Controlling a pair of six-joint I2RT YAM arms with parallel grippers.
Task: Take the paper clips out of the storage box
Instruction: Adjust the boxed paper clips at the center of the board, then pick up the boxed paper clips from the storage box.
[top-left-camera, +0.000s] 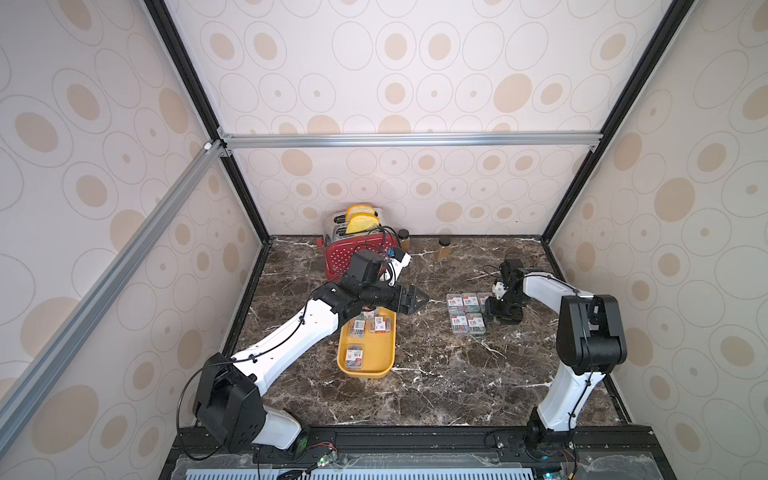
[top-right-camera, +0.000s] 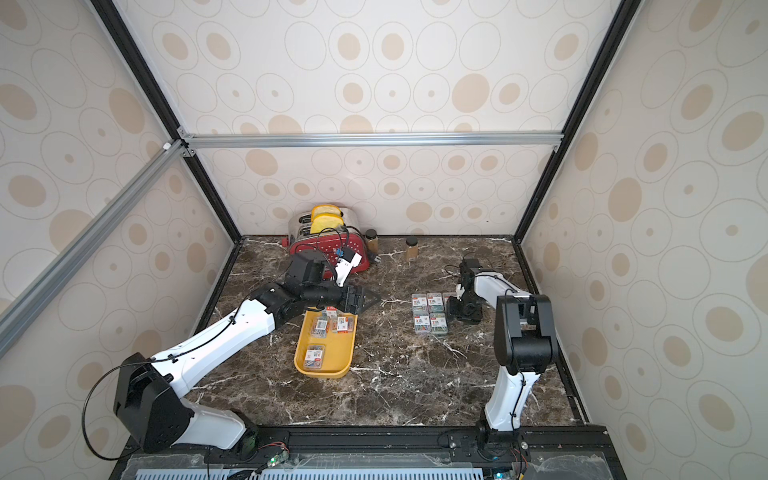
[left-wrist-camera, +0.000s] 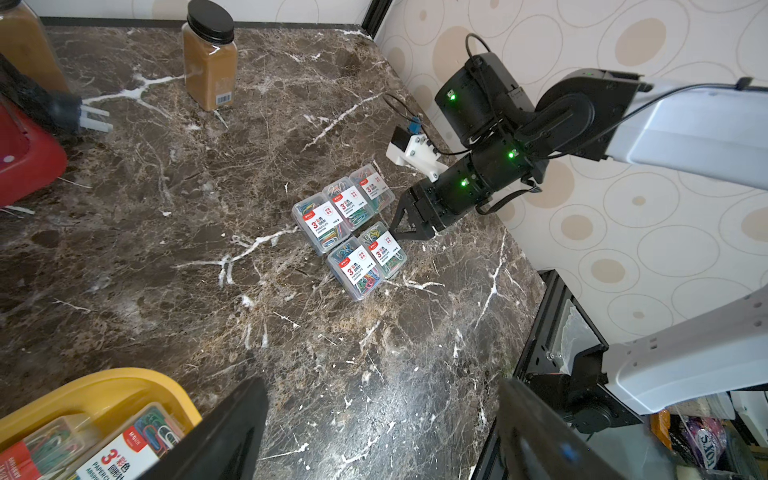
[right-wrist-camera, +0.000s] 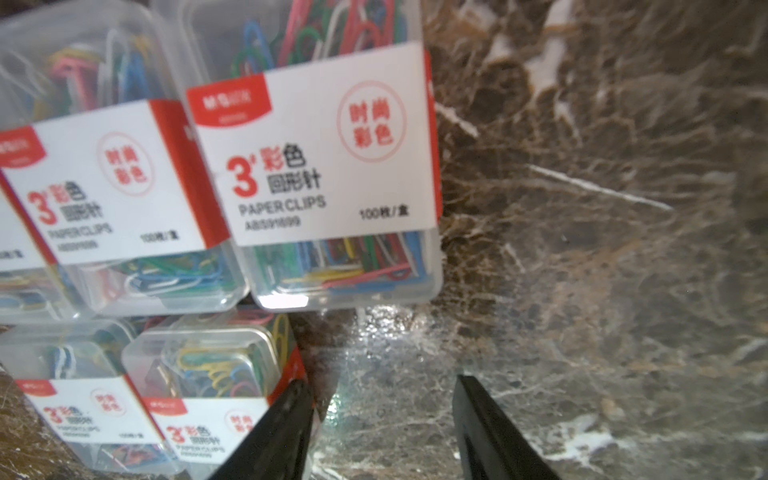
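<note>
Dark marble tabletop (top-left-camera: 436, 386). Storage box (top-left-camera: 384, 365) centre-left, long axis near-far. Paper clips (top-left-camera: 355, 356) inside lie just nearward of the left gripper (top-left-camera: 417, 301) (jaws wide, empty). Right gripper (right-wrist-camera: 380, 381) part-open and empty beside five set-out cases (top-left-camera: 467, 311) on the right. Left arm is nearer.

On the right wrist camera I see my right gripper (right-wrist-camera: 378, 399) with its jaws parted over bare marble table (right-wrist-camera: 602, 249), nothing between them. The paper clips (right-wrist-camera: 324, 166), five clear labelled cases, lie packed together. One black fingertip (right-wrist-camera: 291, 411) sits just beside the nearest case's corner.
</note>
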